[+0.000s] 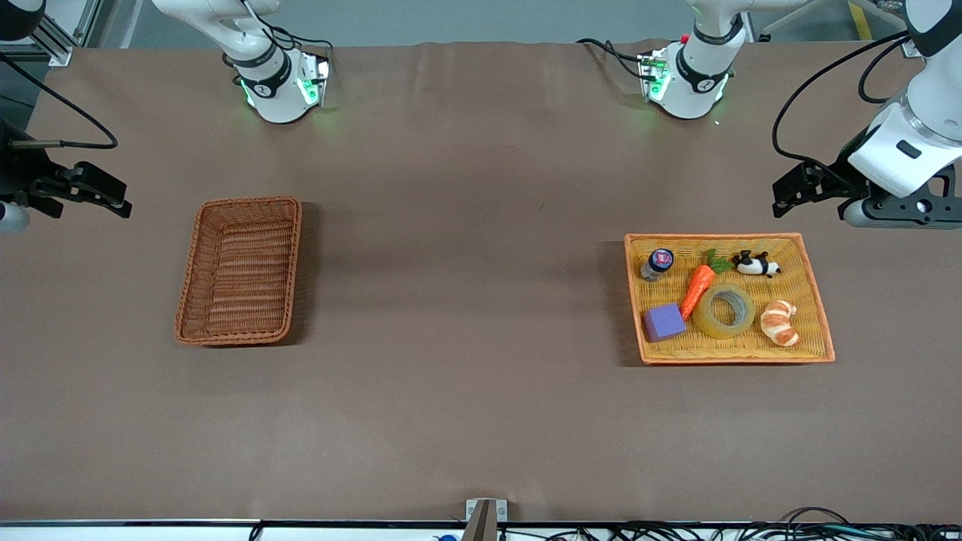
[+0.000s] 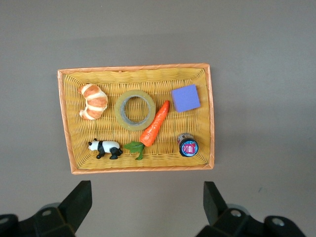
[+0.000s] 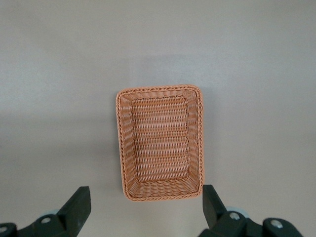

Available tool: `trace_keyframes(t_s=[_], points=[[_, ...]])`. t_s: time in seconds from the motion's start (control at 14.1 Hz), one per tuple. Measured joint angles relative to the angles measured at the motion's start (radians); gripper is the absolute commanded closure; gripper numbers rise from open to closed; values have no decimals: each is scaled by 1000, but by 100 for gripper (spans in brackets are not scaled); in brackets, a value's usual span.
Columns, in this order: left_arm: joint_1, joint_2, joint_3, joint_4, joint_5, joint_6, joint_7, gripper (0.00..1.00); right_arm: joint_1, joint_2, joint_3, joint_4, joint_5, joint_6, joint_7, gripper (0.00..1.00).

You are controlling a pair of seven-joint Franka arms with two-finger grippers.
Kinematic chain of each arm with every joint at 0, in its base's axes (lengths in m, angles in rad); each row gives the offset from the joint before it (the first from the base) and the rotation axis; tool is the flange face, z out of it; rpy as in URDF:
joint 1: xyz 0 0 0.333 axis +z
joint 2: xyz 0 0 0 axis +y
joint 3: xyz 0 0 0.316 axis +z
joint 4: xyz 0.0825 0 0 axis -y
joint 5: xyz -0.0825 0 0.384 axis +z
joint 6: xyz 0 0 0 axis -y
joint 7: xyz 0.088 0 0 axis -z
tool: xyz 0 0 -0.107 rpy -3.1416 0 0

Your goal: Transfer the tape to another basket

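Observation:
The tape (image 1: 705,315) is a translucent yellowish ring lying flat in the yellow-orange woven tray (image 1: 740,359), between a carrot and a croissant. It also shows in the left wrist view (image 2: 118,111). The reddish-brown wicker basket (image 1: 248,201) stands empty toward the right arm's end of the table, and its rim shows in the right wrist view (image 3: 159,89). My left gripper (image 1: 783,199) is open and empty, up over bare table beside the tray (image 2: 133,67); it also shows in the left wrist view (image 2: 147,197). My right gripper (image 1: 119,201) is open and empty, over bare table beside the basket; it also shows in the right wrist view (image 3: 147,200).
The tray also holds a carrot (image 1: 697,291), a purple block (image 1: 664,321), a croissant (image 1: 779,322), a panda figure (image 1: 756,264) and a small jar (image 1: 657,263). Brown cloth covers the table. Cables lie along the front edge (image 1: 751,532).

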Motion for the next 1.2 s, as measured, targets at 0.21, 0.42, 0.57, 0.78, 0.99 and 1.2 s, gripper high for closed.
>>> trace_keyframes(t_s=[0.21, 0.42, 0.57, 0.78, 0.99, 1.2], points=[[0, 0, 0, 0, 0, 3, 0, 1, 0, 0, 0, 0, 0, 0, 0, 0], [0, 0, 0, 0, 0, 4, 0, 1, 0, 0, 0, 0, 0, 0, 0, 0], [0, 1, 0, 0, 0, 4, 1, 0, 0, 0, 0, 0, 0, -1, 0, 0], [2, 20, 4, -5, 0, 14, 1, 0, 0, 0, 0, 0, 0, -1, 0, 0], [3, 95, 46, -18, 0, 97, 3, 3, 1, 0, 0, 0, 0, -1, 1, 0], [8, 221, 81, -26, 31, 203, 19, 1, 1, 0, -1, 0, 0, 0, 1, 0]])
